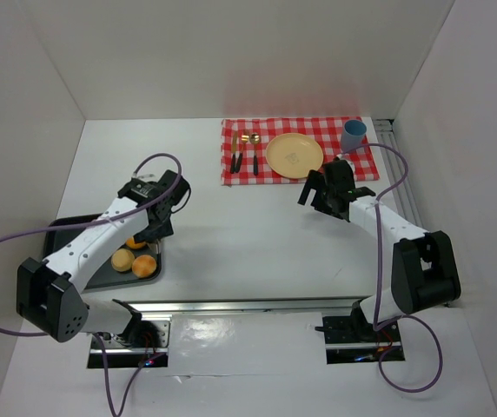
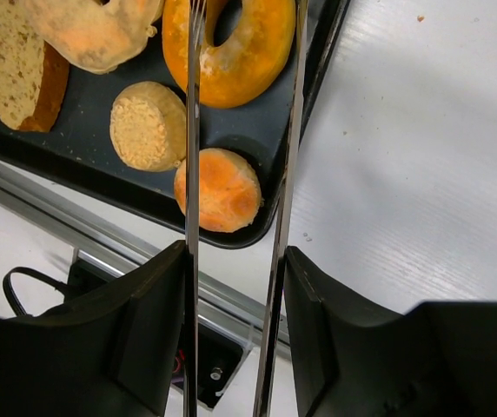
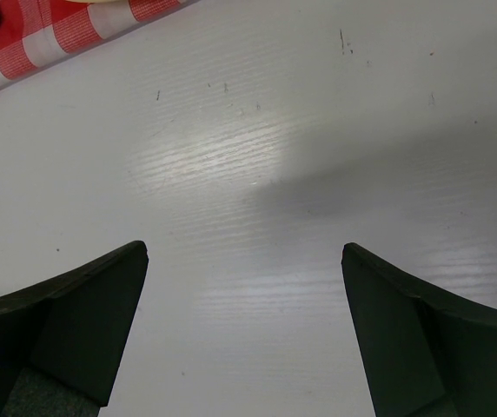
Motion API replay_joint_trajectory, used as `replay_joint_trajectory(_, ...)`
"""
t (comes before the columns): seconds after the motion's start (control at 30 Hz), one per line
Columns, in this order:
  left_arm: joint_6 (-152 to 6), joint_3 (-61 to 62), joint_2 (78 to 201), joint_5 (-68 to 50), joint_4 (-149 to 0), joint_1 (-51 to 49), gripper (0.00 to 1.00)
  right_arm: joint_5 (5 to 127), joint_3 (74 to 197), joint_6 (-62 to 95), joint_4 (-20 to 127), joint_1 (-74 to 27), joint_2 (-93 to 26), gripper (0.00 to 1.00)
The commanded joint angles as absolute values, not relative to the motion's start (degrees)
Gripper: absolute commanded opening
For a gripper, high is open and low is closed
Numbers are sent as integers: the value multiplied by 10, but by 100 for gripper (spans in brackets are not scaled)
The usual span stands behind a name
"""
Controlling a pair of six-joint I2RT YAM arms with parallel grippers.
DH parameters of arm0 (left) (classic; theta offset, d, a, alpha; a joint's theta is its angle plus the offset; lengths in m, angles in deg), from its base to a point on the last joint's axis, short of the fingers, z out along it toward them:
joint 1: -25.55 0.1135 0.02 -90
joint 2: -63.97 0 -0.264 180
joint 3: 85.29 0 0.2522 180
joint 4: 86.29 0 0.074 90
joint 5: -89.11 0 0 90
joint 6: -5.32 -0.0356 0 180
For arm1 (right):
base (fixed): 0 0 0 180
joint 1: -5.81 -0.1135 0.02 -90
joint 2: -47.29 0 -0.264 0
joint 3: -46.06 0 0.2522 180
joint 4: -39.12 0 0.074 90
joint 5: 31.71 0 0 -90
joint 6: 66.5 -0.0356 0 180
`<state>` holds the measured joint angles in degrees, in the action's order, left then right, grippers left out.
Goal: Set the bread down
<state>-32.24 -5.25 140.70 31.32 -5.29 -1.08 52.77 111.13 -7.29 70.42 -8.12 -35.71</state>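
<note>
Left fingers (image 2: 144,330) clenched on thin metal tongs (image 2: 193,174). The two blades stand apart over the bagel (image 2: 248,52), and we cannot tell if they touch it. The bread (image 1: 123,259) all lies on the dark tray (image 2: 83,169), near left of the desk (image 1: 231,234): bagel, a slice (image 2: 14,65), small buns (image 2: 218,189). Right fingers (image 3: 83,313) spread wide, gripping nothing, over bare desk just beside the checked cloth (image 1: 353,163) that carries the yellow plate (image 1: 294,155).

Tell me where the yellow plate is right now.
In the top view, the yellow plate sits on the red checkered cloth, far side and right of centre, between the cutlery and the blue cup.
</note>
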Motion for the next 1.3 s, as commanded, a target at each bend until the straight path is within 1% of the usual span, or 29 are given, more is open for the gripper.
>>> replay_joint_trajectory(0.0,-312,-54,1391,309,-54,-7,58,531,1118,-67,686,-77,-358,100)
replay_joint_trajectory(0.2,-306,-68,1407,309,-64,-7,58,531,1118,-67,686,-77,-358,100)
replay_joint_trajectory(0.23,-306,-68,1412,309,-64,-7,54,531,1118,-67,686,-77,-358,100)
replay_joint_trajectory(0.27,-306,-68,1412,309,-64,-7,54,531,1118,-67,686,-77,-352,100)
replay_joint_trajectory(0.33,-306,-68,1412,309,-64,-7,50,531,1118,-67,686,-77,-352,100)
replay_joint_trajectory(0.37,-306,-68,1412,309,-64,-12,44,531,1118,-67,686,-77,-352,100)
replay_joint_trajectory(0.47,-301,-48,1412,318,-58,-19,28,531,1118,-67,691,-77,-352,100)
replay_joint_trajectory(0.5,-301,-40,1412,325,-51,-19,19,531,1118,-67,691,-77,-352,100)
replay_joint_trajectory(0.57,-301,-9,1412,334,-35,-19,12,531,1118,-67,691,-77,-352,100)
replay_joint_trajectory(0.63,-301,16,1407,348,-13,-25,2,531,1123,-67,691,-77,-347,100)
replay_joint_trajectory(0.67,-306,44,1407,361,-5,-34,0,531,1123,-67,697,-77,-347,100)
replay_joint_trajectory(0.8,-334,129,1407,374,8,-62,0,526,1123,-67,702,-77,-347,100)
replay_joint_trajectory(0.87,-359,170,1434,380,-5,-79,0,519,1123,-67,702,-77,-341,100)
replay_joint_trajectory(0.9,-373,208,1446,374,-34,-97,0,514,1123,-73,707,-77,-326,100)
replay_joint_trajectory(0.97,-406,246,1473,352,-78,-111,0,500,1123,-73,712,-72,-309,100)
replay_joint_trajectory(1.03,-446,306,1527,311,-148,-132,0,483,1123,-89,719,-72,-276,100)
replay_joint_trajectory(1.1,-466,349,1569,294,-184,-143,0,442,1116,-100,720,-67,-246,100)
replay_joint_trajectory(1.13,-487,386,1611,275,-204,-143,0,428,1105,-116,725,-67,-216,100)
replay_joint_trajectory(1.2,-519,435,1653,237,-257,-148,0,398,1100,-145,731,-55,-171,100)
replay_joint_trajectory(1.27,-536,451,1701,211,-301,-148,0,382,1080,-158,731,-55,-142,100)
